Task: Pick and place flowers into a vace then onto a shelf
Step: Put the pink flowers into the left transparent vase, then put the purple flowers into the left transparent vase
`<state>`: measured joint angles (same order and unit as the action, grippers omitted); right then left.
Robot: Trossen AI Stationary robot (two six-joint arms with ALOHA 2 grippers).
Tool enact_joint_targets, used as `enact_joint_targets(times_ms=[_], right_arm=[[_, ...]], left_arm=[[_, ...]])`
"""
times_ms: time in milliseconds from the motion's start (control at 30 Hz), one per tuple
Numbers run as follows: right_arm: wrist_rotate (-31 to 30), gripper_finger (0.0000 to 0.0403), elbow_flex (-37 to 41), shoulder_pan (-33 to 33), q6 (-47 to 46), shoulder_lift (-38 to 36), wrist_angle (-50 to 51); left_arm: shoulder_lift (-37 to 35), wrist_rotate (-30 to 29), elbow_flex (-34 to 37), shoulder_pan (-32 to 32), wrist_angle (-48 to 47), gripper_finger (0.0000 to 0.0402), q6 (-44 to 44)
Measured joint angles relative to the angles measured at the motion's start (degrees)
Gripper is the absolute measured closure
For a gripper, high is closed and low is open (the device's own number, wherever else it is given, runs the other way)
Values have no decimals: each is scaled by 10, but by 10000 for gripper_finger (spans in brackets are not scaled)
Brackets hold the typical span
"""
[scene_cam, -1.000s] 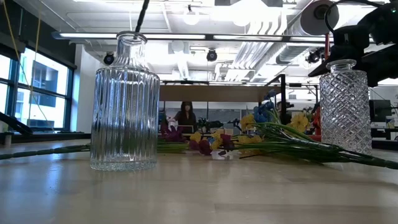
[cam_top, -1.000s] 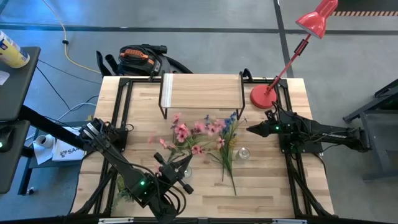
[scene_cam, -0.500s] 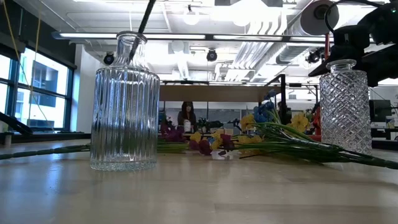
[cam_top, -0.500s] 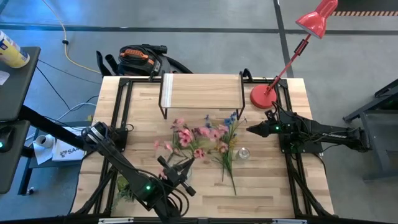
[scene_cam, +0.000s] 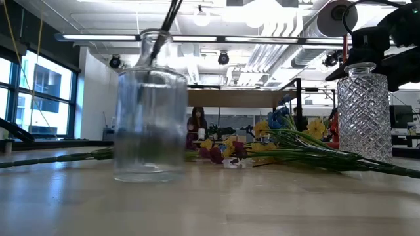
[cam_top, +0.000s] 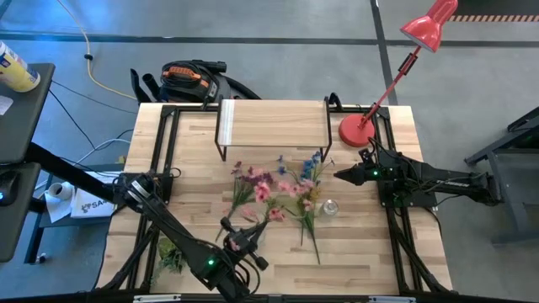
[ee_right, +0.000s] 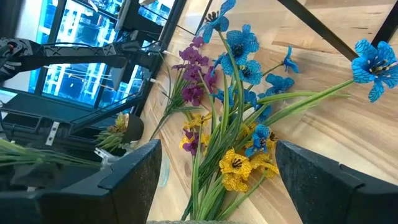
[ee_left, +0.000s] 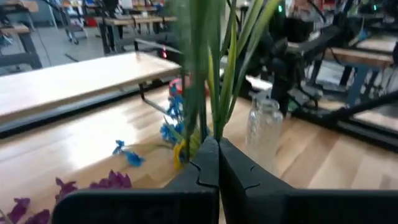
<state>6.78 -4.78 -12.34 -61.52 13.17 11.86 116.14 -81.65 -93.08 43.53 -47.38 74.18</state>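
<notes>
pinching pink flowers [cam_top: 257,187], left fingers [ee_left: 209,163]

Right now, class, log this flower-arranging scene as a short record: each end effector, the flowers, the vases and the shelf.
left end effector: shut on green stems of the pink flower bunch
right end effector: open, waiting at the table's right side
blue and yellow flower bunch: lying on the table
ribbed clear glass vase: on the table, stems entering its neck
diamond-cut clear glass vase: upright, empty
light wooden shelf on black legs: nothing on it

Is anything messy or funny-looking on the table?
Yes. The blue and yellow flowers lie flat on the table instead of standing in the cut-glass vase. The ribbed vase shows blurred, with stems poking in.
</notes>
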Motion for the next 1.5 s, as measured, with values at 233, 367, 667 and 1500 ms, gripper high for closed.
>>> enact_joint_targets(times_ms=[233, 367, 667, 1500], right_arm=[[-1, 98, 0, 0, 0, 0, 0], [-2, 98, 0, 0, 4, 0, 0], [-2, 98, 0, 0, 19, 0, 0], [-20, 98, 0, 0, 26, 0, 0]], left_arm=[[0, 80, 0, 0, -31, 364, -2], [0, 102, 0, 0, -35, 346, -2], [0, 139, -12, 4, -40, 283, -4], [0, 349, 1, 57, -428, 214, 442]])
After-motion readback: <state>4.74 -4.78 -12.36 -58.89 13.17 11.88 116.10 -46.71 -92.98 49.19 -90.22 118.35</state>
